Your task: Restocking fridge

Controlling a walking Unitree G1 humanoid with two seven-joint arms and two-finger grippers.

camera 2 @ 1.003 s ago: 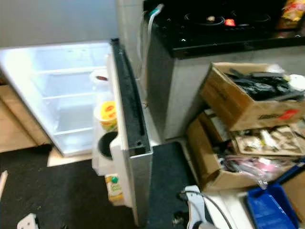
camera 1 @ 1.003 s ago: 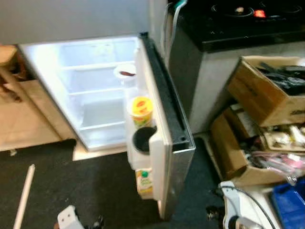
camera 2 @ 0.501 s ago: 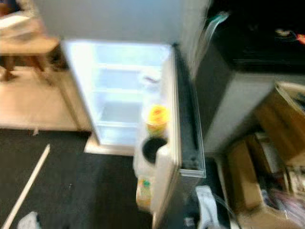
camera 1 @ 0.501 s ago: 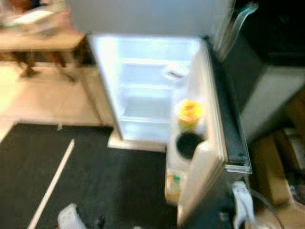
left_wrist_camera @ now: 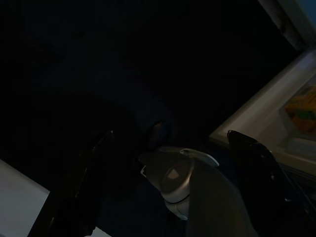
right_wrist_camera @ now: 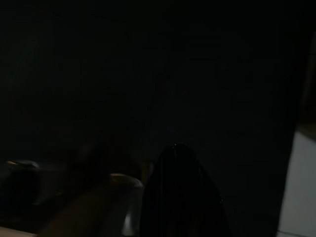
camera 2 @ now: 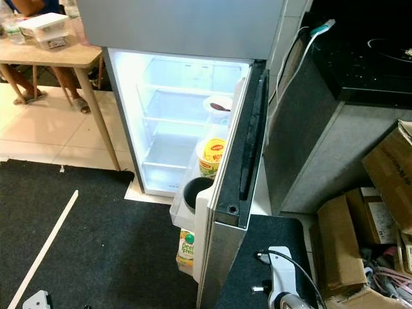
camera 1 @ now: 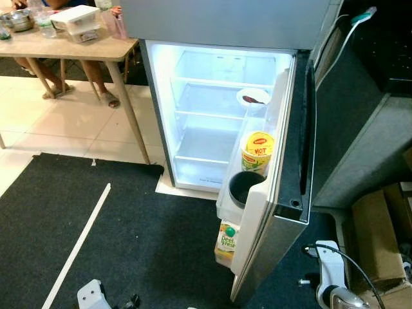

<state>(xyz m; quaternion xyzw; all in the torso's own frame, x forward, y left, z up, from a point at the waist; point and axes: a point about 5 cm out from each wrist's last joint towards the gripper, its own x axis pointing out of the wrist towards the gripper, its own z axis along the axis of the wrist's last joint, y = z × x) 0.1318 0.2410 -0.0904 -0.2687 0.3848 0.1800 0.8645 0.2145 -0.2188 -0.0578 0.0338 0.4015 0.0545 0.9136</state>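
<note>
The fridge (camera 1: 222,38) stands with its door (camera 1: 283,212) swung wide and its lit shelves (camera 1: 209,116) bare. The door racks hold a white bowl (camera 1: 252,98), a yellow noodle cup (camera 1: 257,151) and a dark round pot (camera 1: 244,188). An orange juice carton (camera 1: 226,239) sits in the lowest rack. My left gripper (left_wrist_camera: 170,134) hangs low over the dark mat in the left wrist view, fingers (left_wrist_camera: 94,187) apart and nothing between them. The right wrist view is very dark; of my right gripper (right_wrist_camera: 177,163) just one black shape can be made out.
A wooden table (camera 1: 71,48) with containers stands left of the fridge, a person's legs (camera 1: 96,84) beneath it. A grey counter with a black hob (camera 2: 360,71) and cardboard boxes (camera 2: 341,251) crowd the right. A dark mat (camera 1: 141,238) with a white strip (camera 1: 77,248) covers the floor.
The camera has swung left and the picture has sharpened. The fridge now sits mid-view, the table and legs have come in, and most boxes have slid out to the right.
</note>
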